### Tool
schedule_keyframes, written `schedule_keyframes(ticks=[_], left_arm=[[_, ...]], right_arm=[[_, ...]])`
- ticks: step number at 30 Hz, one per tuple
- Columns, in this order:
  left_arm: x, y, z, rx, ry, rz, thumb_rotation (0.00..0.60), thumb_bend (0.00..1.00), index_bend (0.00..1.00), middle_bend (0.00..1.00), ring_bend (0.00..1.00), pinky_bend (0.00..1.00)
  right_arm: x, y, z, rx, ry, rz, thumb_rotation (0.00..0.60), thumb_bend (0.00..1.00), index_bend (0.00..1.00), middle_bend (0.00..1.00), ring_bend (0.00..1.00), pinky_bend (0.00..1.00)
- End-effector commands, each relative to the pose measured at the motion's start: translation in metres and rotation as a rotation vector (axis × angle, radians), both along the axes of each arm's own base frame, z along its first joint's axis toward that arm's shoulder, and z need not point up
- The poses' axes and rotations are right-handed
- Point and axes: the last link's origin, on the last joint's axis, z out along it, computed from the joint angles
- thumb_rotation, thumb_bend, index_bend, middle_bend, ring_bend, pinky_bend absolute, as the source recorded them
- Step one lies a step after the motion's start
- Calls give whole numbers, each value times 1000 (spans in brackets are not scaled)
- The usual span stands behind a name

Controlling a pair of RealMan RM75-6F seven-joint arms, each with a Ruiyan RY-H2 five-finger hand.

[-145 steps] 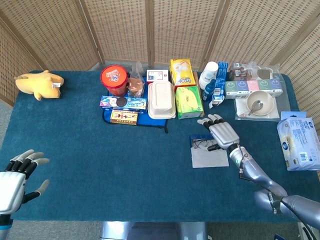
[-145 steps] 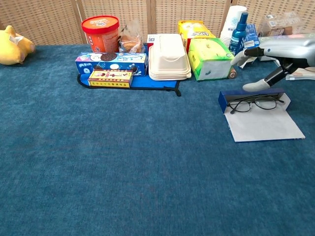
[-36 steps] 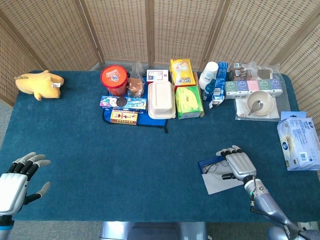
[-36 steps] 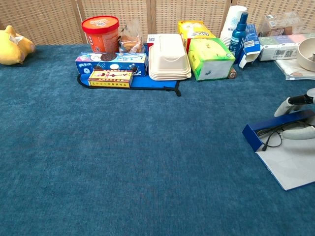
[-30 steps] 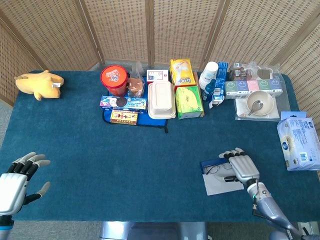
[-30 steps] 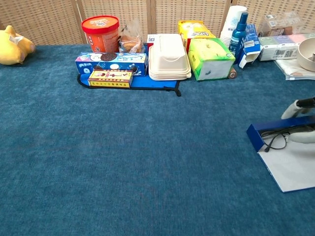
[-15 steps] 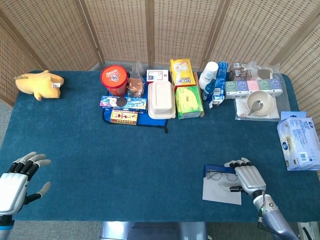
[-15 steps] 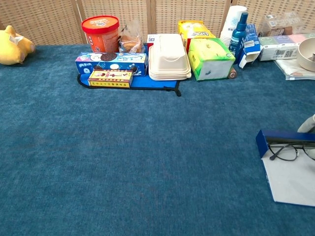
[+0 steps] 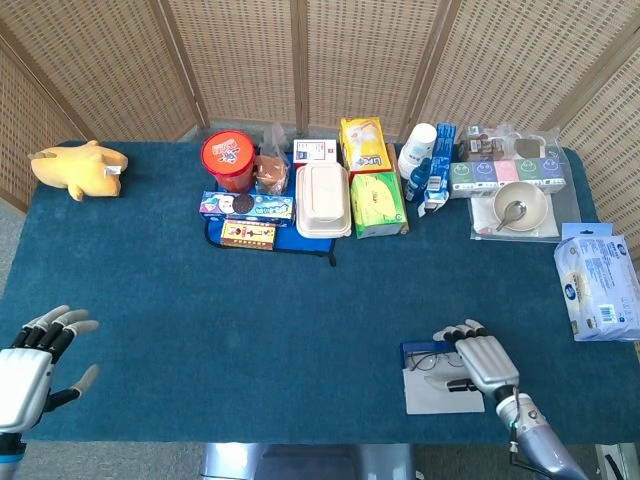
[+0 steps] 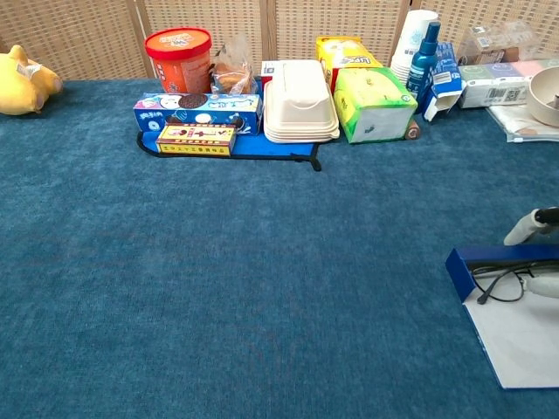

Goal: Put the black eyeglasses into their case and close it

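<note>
The black eyeglasses (image 9: 434,357) lie across the open case (image 9: 436,388), long axis running left-right, just left of the right hand (image 9: 483,361). That hand seems to rest on them, though a grasp cannot be told. The left hand (image 9: 30,372) hovers spread and empty, well apart.

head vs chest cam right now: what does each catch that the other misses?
Head view only: the left hand, fingers apart and holding nothing, the wet wipes pack at the right edge, and the whole right hand lying on the case.

Chest view only: a close look at the case's blue wall, with the eyeglasses just in front of it.

Both: case, eyeglasses, yellow plush toy, red tub, white clamshell box.
</note>
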Motion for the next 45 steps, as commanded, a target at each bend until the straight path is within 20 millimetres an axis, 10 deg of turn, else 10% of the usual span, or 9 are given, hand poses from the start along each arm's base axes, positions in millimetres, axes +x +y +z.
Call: schedule_keyframes(ticks=[1, 45], left_arm=[[0, -1, 1, 1, 0, 2, 600, 226, 288, 249, 157, 195], [0, 0, -1, -3, -5, -9, 600, 226, 286, 248, 157, 194]], right_arm=[[2, -2, -3, 12, -2, 8, 218, 214, 231, 224, 180, 128], [-16, 42, 12, -6, 18, -79, 214, 215, 231, 224, 182, 134]])
